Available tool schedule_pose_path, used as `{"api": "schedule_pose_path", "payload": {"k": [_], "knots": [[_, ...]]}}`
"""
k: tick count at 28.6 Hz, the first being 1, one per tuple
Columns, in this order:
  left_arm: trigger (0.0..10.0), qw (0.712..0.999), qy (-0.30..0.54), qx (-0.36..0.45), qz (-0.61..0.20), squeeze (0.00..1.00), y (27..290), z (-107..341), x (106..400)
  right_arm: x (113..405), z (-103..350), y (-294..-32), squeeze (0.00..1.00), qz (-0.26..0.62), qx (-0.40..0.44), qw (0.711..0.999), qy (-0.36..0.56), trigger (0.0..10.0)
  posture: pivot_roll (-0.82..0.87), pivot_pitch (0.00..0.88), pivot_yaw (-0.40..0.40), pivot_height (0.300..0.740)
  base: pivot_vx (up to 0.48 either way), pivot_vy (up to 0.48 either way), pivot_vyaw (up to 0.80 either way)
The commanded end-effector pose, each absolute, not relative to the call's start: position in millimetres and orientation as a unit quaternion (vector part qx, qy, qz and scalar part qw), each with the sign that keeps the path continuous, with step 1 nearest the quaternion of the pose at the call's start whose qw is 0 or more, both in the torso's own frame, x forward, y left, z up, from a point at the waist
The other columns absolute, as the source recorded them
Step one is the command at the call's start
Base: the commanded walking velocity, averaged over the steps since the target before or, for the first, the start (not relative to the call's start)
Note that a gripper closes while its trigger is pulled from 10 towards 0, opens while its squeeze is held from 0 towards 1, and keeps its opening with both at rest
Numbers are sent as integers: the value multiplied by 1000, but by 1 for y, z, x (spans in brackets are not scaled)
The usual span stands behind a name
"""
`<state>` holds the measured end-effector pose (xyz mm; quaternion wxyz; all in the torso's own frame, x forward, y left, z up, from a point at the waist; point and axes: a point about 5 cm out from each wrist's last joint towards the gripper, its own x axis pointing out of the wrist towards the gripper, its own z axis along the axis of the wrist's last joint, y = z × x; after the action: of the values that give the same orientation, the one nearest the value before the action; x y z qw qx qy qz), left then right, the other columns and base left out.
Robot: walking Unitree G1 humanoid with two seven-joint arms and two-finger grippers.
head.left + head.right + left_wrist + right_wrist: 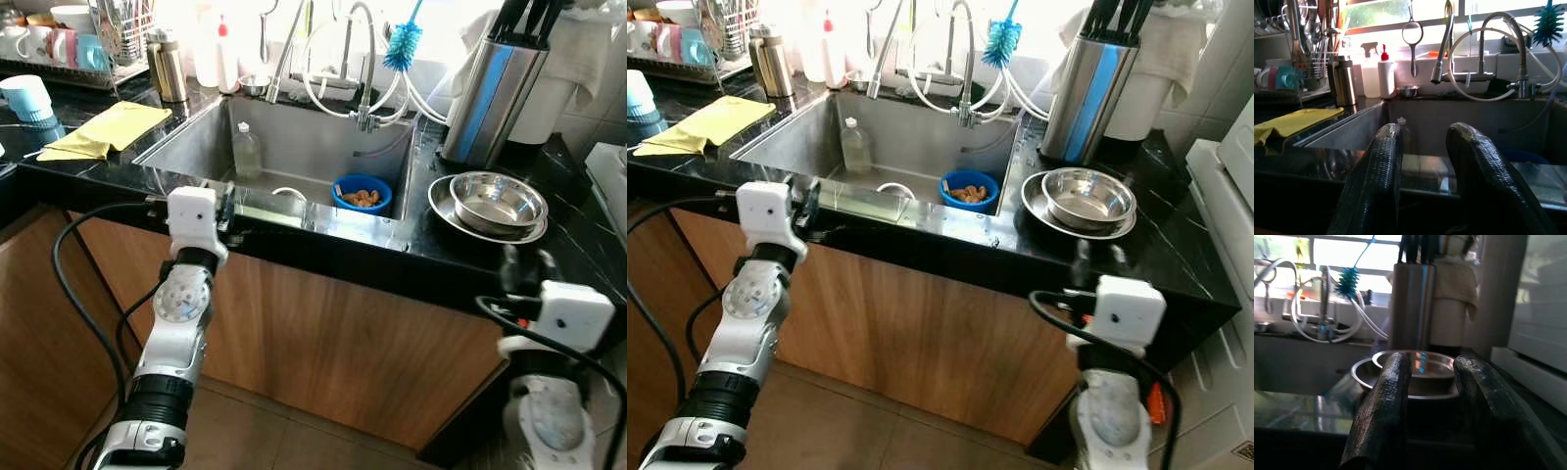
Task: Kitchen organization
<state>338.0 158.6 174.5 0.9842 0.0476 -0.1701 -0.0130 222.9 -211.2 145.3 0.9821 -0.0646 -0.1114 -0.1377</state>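
A steel sink (191,137) is set into the black counter (568,230). In it stand a clear plastic bottle (246,149) and a blue bowl (361,193) holding brown food. Two stacked steel bowls (497,202) rest on the counter to the sink's right. My left gripper (226,208) is open at the counter's front edge, just before the sink's near left rim, with nothing between its fingers (1382,161). At the counter's front edge, in front of the steel bowls (1415,367), my right gripper (526,262) is open and holds nothing.
A yellow cloth (106,129) lies left of the sink, with a light blue cup (26,98) and a dish rack of mugs (59,44) beyond. A thermos (168,65), soap bottles (226,57), taps, a blue brush (403,44) and a steel knife block (493,83) line the back.
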Motion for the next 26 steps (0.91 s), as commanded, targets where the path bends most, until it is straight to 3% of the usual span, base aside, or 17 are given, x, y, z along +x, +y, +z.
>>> {"api": "schedule_pose_path", "payload": {"k": [1,10,16,26], "knots": [[10000,985,-164,45,-18,0,155,175,340,222,153,-214,0,-145,-63,980,-122,10000,70,43,-68,740,0,0,0],[10000,985,-168,40,-27,0,147,172,336,213,149,-215,0,-165,-60,978,-113,10000,70,47,-68,740,0,0,0],[10000,987,-146,63,29,0,179,158,333,191,139,-235,0,-203,-76,973,-82,10000,65,55,-70,740,0,0,0],[10000,982,-182,34,-28,0,146,181,339,207,152,-228,0,-197,-66,972,-107,10000,72,50,-76,740,0,0,-142]]}}
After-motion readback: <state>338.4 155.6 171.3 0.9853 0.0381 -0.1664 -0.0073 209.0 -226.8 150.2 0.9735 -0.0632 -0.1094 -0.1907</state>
